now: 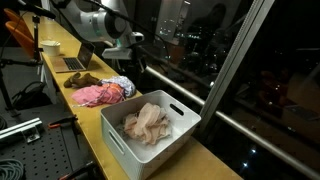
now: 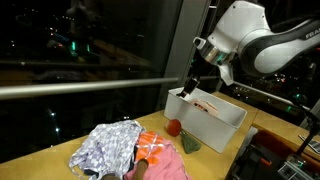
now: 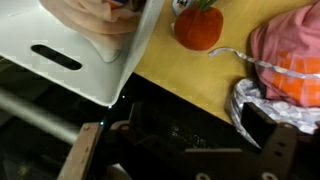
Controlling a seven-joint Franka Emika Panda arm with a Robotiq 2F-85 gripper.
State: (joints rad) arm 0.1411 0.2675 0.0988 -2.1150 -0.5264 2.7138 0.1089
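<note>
Presently, the gripper hangs near the white bin, jaws spread wide, holding nothing. The pale cloth lies inside that bin; a red fruit sits just outside.

one white bin, one beige cloth, one pink cloth, one silvery cloth and one red toy.

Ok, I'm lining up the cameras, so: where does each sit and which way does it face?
Exterior view: at the counter's end, looking over the bin towards the clothes pile and arm.
Exterior view: beyond the clothes pile, looking back at bin and arm.
Wrist view: looks down on bin corner, red toy; open claw at bottom.
Shared: the bin, in all three.
</note>
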